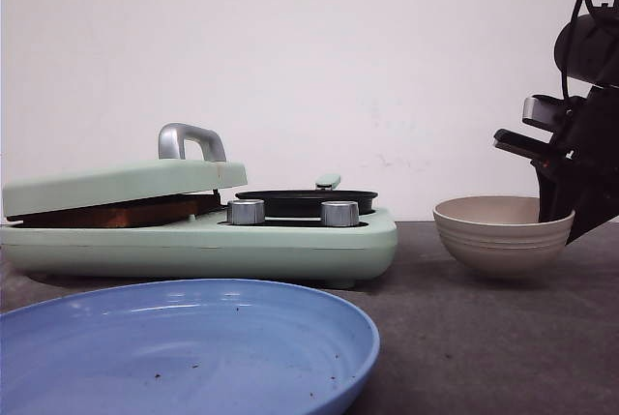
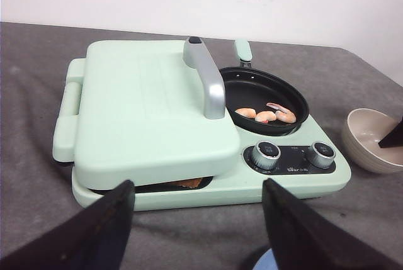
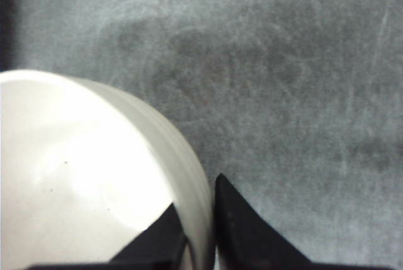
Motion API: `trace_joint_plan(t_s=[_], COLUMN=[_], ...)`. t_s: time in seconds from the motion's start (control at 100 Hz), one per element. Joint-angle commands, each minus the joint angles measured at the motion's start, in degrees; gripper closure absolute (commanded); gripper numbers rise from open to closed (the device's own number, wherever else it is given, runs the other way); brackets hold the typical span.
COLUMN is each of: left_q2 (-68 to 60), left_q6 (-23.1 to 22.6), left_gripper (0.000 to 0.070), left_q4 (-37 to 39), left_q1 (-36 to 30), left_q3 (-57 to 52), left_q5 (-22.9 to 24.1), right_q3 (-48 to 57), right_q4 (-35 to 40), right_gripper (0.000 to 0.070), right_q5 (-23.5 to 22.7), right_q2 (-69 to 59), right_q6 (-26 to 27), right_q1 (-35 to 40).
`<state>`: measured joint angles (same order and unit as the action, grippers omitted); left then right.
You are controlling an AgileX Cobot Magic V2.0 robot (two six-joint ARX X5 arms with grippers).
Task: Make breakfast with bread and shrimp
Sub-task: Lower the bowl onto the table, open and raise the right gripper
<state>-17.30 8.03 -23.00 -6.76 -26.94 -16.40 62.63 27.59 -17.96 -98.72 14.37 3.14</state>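
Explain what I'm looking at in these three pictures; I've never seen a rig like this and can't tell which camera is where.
This is a two-armed table robot. One picture looks forward over the table; the other two come from cameras on each wrist, with dark fingers at the bottom.

On the grey table sits a mint green cooker: its lid is down on browned bread, and its small black pan holds shrimp. A blue plate lies nearest the front camera.

The right gripper clasps the rim of a beige bowl, one finger inside, one outside. The left gripper is open, holding nothing.
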Motion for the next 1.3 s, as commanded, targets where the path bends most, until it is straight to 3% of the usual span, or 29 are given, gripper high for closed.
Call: trace_joint_plan(t_s=[0.0,0.17,0.58,0.91,1.17,1.29], left_q2=[-0.3,-0.3,-0.3,-0.3,-0.2,-0.3], left_q6=[-0.9,-0.9,-0.9,0.2,0.5,0.7], left_gripper=[0.0347,0.0347,0.0347,0.0347,0.0347,0.0347], left_q4=[0.2,0.2,0.0,-1.5,-2.7,-2.9], left_q1=[-0.1,-0.1,-0.1,-0.1,-0.1,-0.1], left_q3=[-0.3,-0.3,-0.3,-0.3,-0.3,-0.3], left_q5=[0.1,0.1,0.1,0.1,0.0,0.0], right_q3=[1.3,1.3,1.6,1.6,1.6,1.6], right_q4=[-0.5,-0.5,-0.8,-1.4,-1.6,-1.5], right_gripper=[0.0687,0.0551,0.0551,0.055,0.0551,0.0551], right_q5=[-0.1,-0.1,-0.2,-0.3,-6.1,-6.3], right_q2=[-0.9,-0.9,0.0,8.3,20.0,25.8], right_q6=[-0.3,-0.7,-3.6,-5.7,-6.0,-6.0], right_q1=[0.0,0.0,0.0,0.0,0.0,0.1])
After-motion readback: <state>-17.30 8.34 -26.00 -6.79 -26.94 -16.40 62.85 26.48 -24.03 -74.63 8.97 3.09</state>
